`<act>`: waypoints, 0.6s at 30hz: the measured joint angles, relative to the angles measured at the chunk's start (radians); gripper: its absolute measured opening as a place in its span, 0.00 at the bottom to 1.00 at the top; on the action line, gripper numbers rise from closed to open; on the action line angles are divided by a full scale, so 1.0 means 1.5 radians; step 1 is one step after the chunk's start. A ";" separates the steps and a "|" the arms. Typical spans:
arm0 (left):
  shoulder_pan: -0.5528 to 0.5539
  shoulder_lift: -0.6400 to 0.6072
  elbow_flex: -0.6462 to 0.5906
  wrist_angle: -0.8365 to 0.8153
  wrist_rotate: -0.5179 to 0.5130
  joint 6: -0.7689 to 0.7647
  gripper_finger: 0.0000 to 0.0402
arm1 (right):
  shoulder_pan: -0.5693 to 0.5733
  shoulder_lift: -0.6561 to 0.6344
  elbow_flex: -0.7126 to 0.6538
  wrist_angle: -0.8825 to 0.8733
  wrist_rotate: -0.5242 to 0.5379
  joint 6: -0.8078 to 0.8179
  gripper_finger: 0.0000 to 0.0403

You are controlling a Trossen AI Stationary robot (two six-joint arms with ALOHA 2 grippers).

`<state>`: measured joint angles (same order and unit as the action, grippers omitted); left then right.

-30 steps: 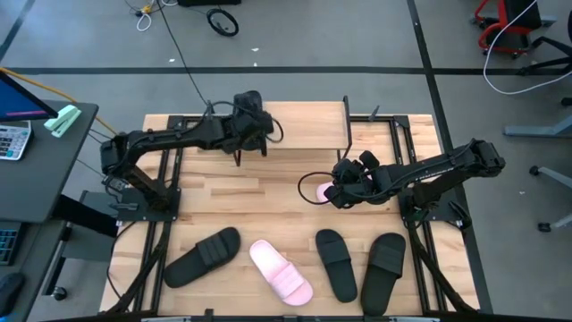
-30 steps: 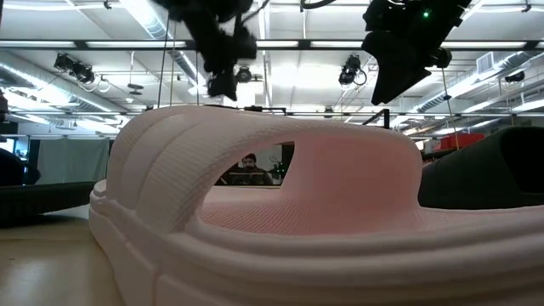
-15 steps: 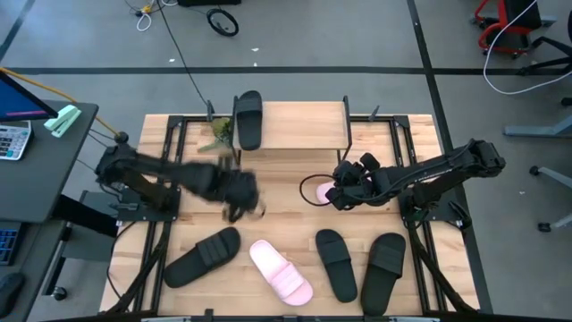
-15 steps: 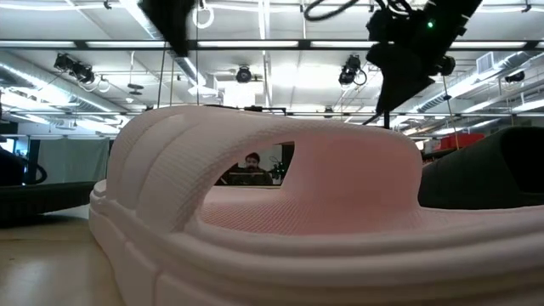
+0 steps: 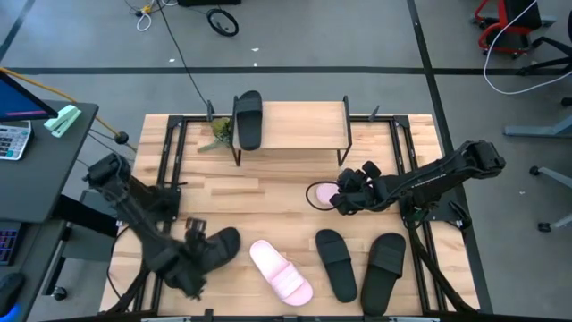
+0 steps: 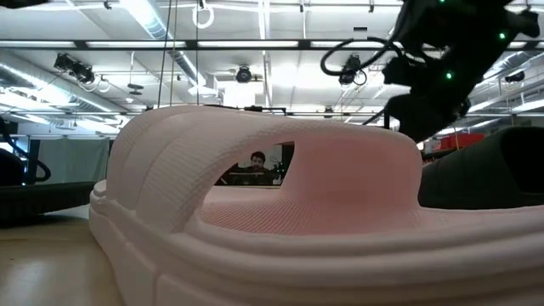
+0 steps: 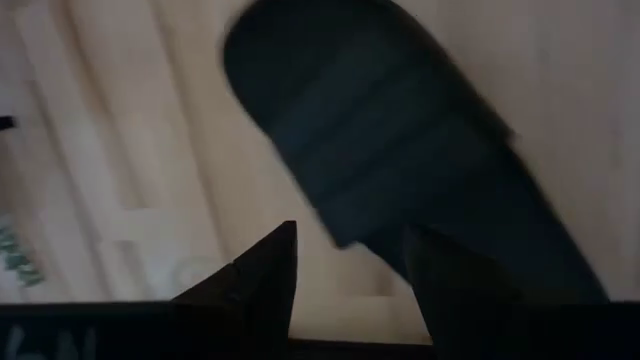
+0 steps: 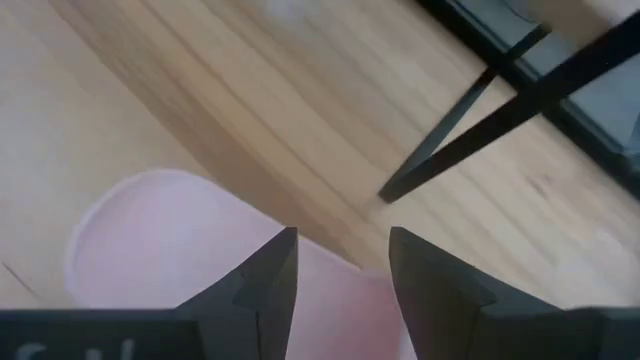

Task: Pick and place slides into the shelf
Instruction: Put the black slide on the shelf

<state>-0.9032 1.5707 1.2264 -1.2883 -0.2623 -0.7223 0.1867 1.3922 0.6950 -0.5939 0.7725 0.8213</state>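
Four black slides [image 5: 248, 120] show: one on the shelf [image 5: 295, 125], three on the worktop [image 5: 268, 192]. Two pink slides [image 5: 281, 271] lie there too. Two arms, one shelf.

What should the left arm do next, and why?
Probably lower the open left pincer onto the black slide right under it and close. One slide already lies on the shelf; this one is on the table, filling the left wrist view just past the fingers.

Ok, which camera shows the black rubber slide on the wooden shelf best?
The high view: the black rubber slide lies whole on the left end of the wooden shelf. The low view and both wrist views don't show it.
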 joint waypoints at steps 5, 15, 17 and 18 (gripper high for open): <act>-0.058 0.000 -0.036 0.062 -0.003 -0.101 0.42 | 0.000 0.000 -0.050 0.072 0.000 0.000 0.41; -0.060 0.000 -0.125 0.137 -0.002 -0.158 0.40 | 0.000 0.000 -0.069 0.081 0.001 0.016 0.41; -0.055 0.000 -0.124 0.121 -0.019 -0.157 0.40 | 0.000 0.000 -0.069 0.081 0.001 0.016 0.41; -0.054 0.000 -0.124 0.119 -0.033 -0.155 0.40 | 0.000 0.000 -0.069 0.081 0.000 0.016 0.41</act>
<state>-0.9848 1.5707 1.0405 -1.1103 -0.3119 -0.9547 0.1864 1.3922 0.5911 -0.4726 0.7731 0.8449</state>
